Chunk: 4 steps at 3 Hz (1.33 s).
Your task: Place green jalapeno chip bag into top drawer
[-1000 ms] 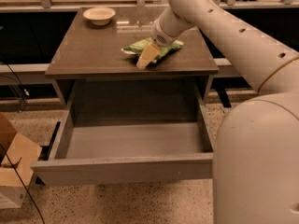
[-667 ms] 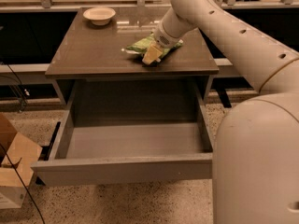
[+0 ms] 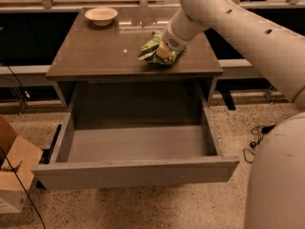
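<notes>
The green jalapeno chip bag [image 3: 149,49] lies crumpled on the brown cabinet top [image 3: 95,51], right of centre near the front edge. My gripper [image 3: 163,53] reaches down from the upper right and sits in the bag, shut on it, with the bag bunched up around the fingers. The bag still rests on the top. The top drawer [image 3: 138,144] is pulled wide open below and in front of the bag. Its grey interior holds nothing, and its flat front panel [image 3: 136,171] is nearest to me.
A round cream bowl [image 3: 101,15] stands at the back left of the cabinet top. A cardboard box [image 3: 13,175] sits on the floor at the left of the drawer. Cables [image 3: 255,140] lie on the floor at the right. My arm's large white body [image 3: 276,175] fills the right side.
The gripper has closed on the bag. The bag has gone from lying spread out to bunched up around the fingers, and its left end has drawn in.
</notes>
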### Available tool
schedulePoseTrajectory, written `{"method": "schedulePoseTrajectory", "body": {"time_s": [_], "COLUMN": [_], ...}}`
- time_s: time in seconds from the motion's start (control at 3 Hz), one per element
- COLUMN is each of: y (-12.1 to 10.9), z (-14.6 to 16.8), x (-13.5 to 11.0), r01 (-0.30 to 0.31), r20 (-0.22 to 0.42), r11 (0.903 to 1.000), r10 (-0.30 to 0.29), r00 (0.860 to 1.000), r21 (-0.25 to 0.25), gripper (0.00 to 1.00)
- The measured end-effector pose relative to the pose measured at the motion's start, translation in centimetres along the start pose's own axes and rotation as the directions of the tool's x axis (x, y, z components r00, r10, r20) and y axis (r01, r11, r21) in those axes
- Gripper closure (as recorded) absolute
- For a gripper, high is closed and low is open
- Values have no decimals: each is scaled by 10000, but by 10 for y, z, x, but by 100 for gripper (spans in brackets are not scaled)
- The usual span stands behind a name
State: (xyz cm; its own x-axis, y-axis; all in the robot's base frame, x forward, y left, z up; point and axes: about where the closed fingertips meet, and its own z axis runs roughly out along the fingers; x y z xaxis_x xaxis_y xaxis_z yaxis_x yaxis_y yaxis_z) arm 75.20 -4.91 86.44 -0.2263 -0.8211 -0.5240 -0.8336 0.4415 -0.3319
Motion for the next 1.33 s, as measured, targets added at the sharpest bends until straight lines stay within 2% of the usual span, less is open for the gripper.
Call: {"method": "schedulePoseTrajectory", "body": {"time_s": [0.33, 0.67, 1.0, 1.33], "y": [54, 107, 178, 216], "z": [-56, -94, -90, -62], "x": [5, 15, 35, 47], "r01": [229, 141, -138, -439], "r20": [561, 1037, 864, 591], "r11": [9978, 9837, 9280, 8837], "r10": [-195, 46, 494, 806], "r00": [9982, 9946, 9950, 9950], "r21": [-614, -1794, -3723, -4659], "gripper": [100, 100, 97, 74]}}
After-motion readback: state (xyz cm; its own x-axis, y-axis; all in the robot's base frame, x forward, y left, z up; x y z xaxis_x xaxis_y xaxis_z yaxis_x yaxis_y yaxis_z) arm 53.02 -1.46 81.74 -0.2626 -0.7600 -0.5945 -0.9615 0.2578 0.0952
